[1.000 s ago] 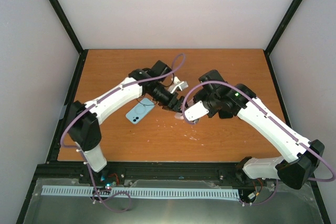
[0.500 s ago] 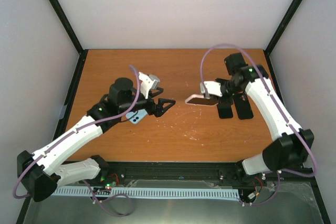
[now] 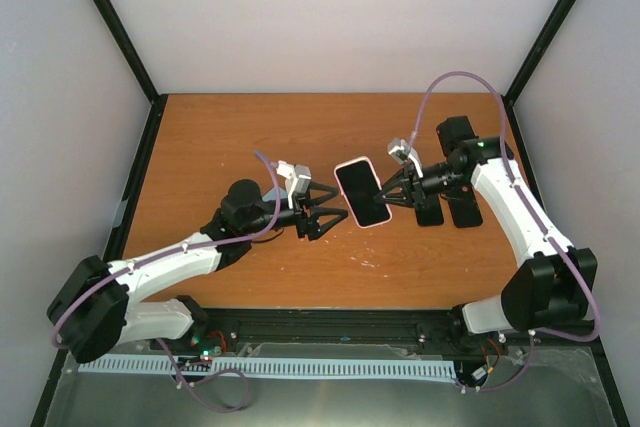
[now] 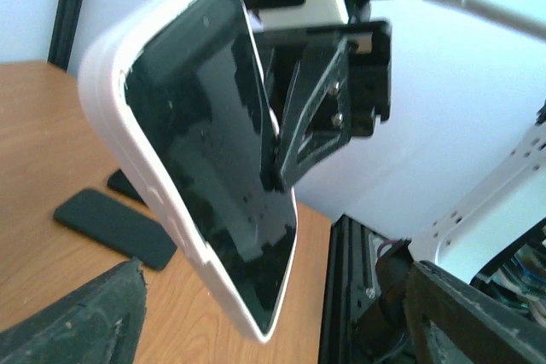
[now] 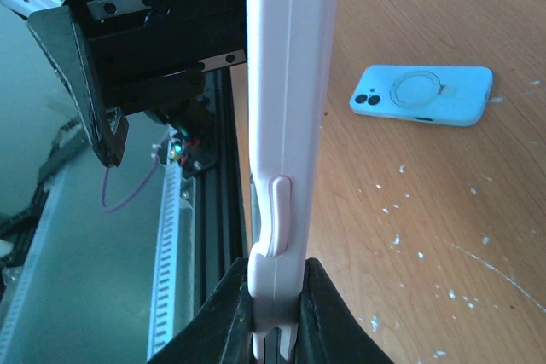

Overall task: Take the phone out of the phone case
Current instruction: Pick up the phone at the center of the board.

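The phone in its pale pink case (image 3: 361,193) is held above the table, screen up in the top view. My right gripper (image 3: 388,194) is shut on its right end. In the right wrist view the case (image 5: 286,117) stands edge-on between my two fingers (image 5: 227,313), side button showing. My left gripper (image 3: 326,217) is open just left of the phone, with its fingers on either side of the near corner and not touching it. In the left wrist view the dark screen (image 4: 213,151) fills the middle, above my spread fingers (image 4: 81,321).
Two dark flat phones (image 3: 430,211) (image 3: 464,209) lie on the table under the right arm, and one also shows in the left wrist view (image 4: 115,228). A light blue case (image 5: 422,95) lies on the wood in the right wrist view. The table's black frame runs along the near edge.
The right gripper has turned the cased phone so that its screen faces up and has shifted it slightly left. The left arm has risen a little and its open gripper is now close to the phone.
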`<state>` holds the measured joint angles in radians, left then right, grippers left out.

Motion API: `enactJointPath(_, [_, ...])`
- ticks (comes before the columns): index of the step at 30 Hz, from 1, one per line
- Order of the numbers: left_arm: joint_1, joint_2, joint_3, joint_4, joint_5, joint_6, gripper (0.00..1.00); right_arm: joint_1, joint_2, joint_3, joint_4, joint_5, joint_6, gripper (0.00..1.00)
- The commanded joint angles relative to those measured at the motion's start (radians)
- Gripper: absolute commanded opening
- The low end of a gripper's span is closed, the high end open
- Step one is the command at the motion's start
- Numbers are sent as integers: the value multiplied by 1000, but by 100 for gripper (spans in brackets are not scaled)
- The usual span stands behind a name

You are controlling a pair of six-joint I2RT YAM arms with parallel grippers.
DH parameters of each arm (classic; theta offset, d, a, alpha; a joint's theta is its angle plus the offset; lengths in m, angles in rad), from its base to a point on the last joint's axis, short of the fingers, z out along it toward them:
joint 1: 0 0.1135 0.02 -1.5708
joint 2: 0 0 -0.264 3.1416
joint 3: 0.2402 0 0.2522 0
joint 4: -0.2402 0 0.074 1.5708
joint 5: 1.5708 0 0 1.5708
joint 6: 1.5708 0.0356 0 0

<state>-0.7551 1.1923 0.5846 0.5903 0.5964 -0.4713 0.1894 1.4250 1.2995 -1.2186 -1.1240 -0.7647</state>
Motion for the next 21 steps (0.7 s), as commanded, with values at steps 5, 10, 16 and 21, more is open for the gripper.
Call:
enactJointPath(5, [-6,62,44,229,-19,-118,72,-4,-68,-79,70,-169,86,3])
enactJointPath(10, [0,108,55,308,11,-172,58,-4,-101,-116,79,-172,82,3])
enactJointPath(16, [27,162,68,409,99,-237,41,-4,-120,-146,93,-162,81,3])
enactJointPath(21, [30,220,95,463,163,-293,32,-4,-134,-161,123,-170,110,3])
